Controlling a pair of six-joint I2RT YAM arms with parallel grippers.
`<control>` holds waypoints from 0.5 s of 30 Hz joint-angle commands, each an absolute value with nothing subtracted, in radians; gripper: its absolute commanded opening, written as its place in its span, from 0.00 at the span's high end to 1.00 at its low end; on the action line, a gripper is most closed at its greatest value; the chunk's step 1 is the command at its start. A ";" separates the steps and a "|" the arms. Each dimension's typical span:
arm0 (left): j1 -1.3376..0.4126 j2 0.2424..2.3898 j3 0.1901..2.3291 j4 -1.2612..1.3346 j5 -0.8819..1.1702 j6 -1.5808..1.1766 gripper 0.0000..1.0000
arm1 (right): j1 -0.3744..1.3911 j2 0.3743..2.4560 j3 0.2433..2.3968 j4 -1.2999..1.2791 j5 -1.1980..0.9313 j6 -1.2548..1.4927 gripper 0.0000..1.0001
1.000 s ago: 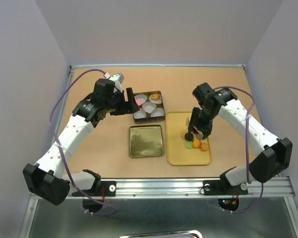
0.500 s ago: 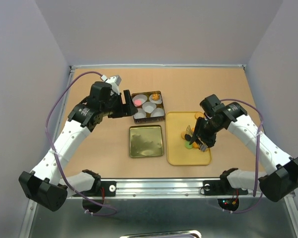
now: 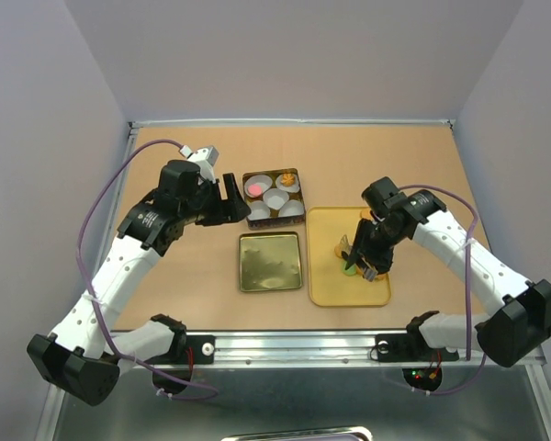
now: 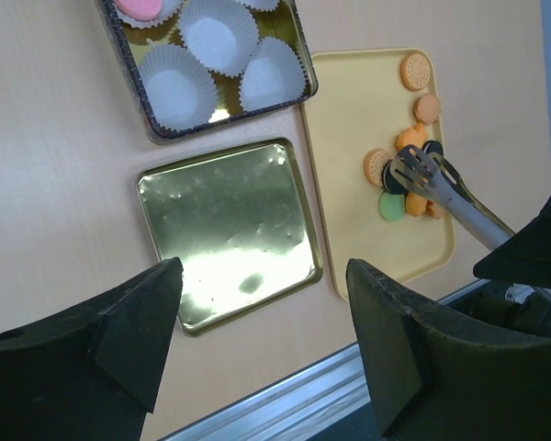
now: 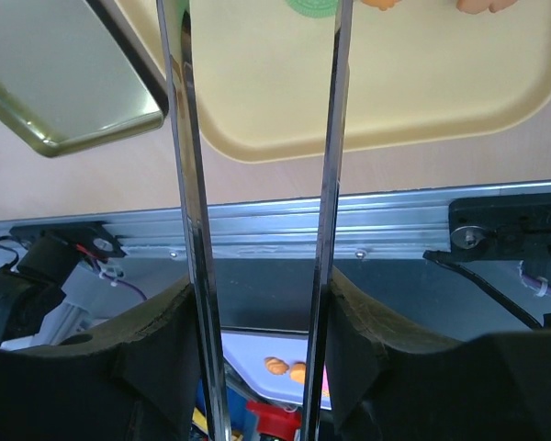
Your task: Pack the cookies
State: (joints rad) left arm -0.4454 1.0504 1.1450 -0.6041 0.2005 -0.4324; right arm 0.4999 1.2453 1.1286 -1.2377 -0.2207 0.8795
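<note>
R pincer [image 5: 262, 317] pinches tongs [image 5: 191, 184], both arms clamped betw. its fingers. L pincer [image 4: 262, 312] is spread, empty. Cookies [image 4: 406, 175] lie clustered on tray [image 4: 349, 110], under the tong head, just ahead of R pincer. Two more sit in tin [image 4: 230, 118], close by L pincer.

Risk, my read: cluster is tight, so your tongs may nip two or shove neighbours. A thin cookie could also slip out en route to tin.

L wrist view shows tong head over cluster. R wrist view crops the tips, so can't tell if a cookie is gripped.
</note>
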 commanded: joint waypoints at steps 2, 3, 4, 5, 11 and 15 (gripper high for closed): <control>-0.446 1.006 1.132 -0.577 0.181 -0.423 0.18 | 0.518 1.270 1.189 -1.282 -0.172 0.876 0.47; -0.446 1.003 1.120 -0.575 0.179 -0.425 0.18 | 0.518 1.269 1.192 -1.299 -0.161 0.873 0.47; -0.446 1.002 1.114 -0.572 0.181 -0.428 0.18 | 0.520 1.269 1.192 -1.305 -0.161 0.873 0.47; -0.446 0.994 1.108 -0.566 0.184 -0.431 0.18 | 0.520 1.264 1.190 -1.307 -0.163 0.873 0.47; -0.446 0.980 1.081 -0.557 0.190 -0.434 0.18 | 0.541 1.275 1.181 -1.309 -0.170 0.885 0.47; -0.446 0.977 1.078 -0.558 0.186 -0.426 0.18 | 0.561 1.302 1.196 -1.283 -0.181 0.896 0.47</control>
